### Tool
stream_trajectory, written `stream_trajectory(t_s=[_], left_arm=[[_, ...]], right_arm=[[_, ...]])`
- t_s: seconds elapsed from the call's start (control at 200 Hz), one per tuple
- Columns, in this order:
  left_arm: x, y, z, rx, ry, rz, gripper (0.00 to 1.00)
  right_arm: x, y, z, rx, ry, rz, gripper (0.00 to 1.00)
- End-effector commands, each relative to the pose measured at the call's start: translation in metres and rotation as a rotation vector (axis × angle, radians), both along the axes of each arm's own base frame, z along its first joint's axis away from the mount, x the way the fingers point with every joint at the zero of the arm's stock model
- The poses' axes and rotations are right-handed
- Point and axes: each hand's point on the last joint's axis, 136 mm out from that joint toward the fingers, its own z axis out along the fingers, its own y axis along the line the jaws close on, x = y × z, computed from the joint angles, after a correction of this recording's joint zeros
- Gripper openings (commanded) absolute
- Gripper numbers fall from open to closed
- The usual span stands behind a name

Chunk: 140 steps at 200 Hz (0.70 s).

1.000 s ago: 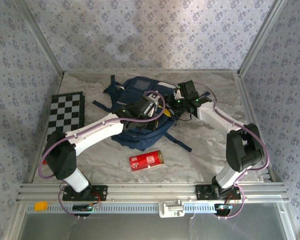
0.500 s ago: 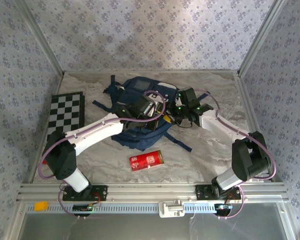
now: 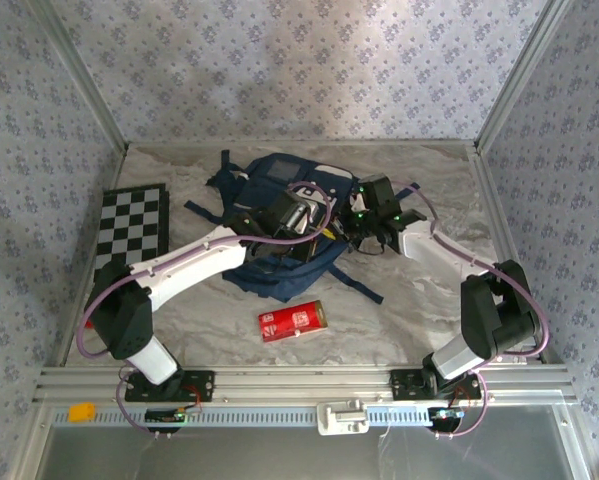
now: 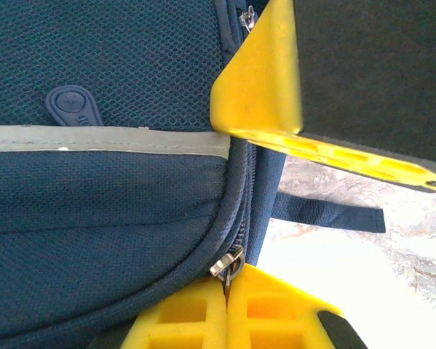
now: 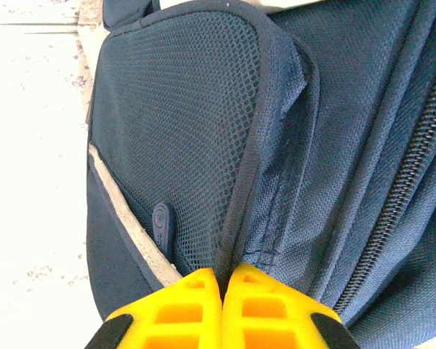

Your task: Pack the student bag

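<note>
Right, two pinches on the bag, zip ready to run

Front and centre is the student bag (image 3: 264, 185), lying flat on the table (image 3: 419, 300) a little beyond the middle, pockets facing up. My left gripper (image 4: 227, 291) has its fingers pressed together on the small metal zipper pull (image 4: 228, 263) at a rounded corner of the bag, and the teeth running away from it look closed. My right gripper (image 5: 221, 280) is clamped just as tight on the bound edge of the mesh pocket (image 5: 196, 131) (a fold of fabric, nothing more, sits between those pads).

My read is that this is the opening of the zip, so that things can go in. To do it well, the right pinch should act as anchor and hold the cloth taut. The left should draw the pull along the curve of the track, in line with the teeth, not up and away. That pull looks small and slick, so a sideways tug could slip it free or drag the whole bag.

From above, the bag's long axis runs roughly from the far wall towards my bases. Which end is the top I can't say for certain. Straps (image 3: 359, 290) trail off to either side. Nearer my bases lies a red can (image 3: 292, 320), close to the bag, and a checkerboard (image 3: 131, 225) sits off to the left.
</note>
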Motion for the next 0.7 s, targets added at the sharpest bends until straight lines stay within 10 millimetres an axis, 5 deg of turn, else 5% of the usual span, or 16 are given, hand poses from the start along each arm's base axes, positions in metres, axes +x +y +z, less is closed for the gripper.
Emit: stream_trajectory(t_s=[0.0, 0.37, 0.485, 0.6, 0.695], left_arm=[[-0.006, 0.007, 0.022, -0.005, -0.039, -0.046, 0.0], [0.004, 0.097, -0.001, 0.056, 0.029, 0.069, 0.0], [0.002, 0.085, 0.0, 0.008, 0.059, 0.028, 0.0], [-0.002, 0.054, 0.009, -0.059, 0.047, -0.034, 0.0], [0.0, 0.041, 0.013, -0.077, 0.034, -0.035, 0.0]], right_arm=[[0.015, -0.018, 0.001, -0.03, -0.032, -0.017, 0.0], [0.042, -0.055, 0.027, -0.067, -0.079, 0.052, 0.0], [0.06, -0.055, 0.028, -0.078, -0.092, 0.049, 0.01], [0.066, -0.05, 0.035, -0.06, -0.103, 0.068, 0.25], [0.053, -0.049, 0.042, -0.049, -0.104, 0.094, 0.43]])
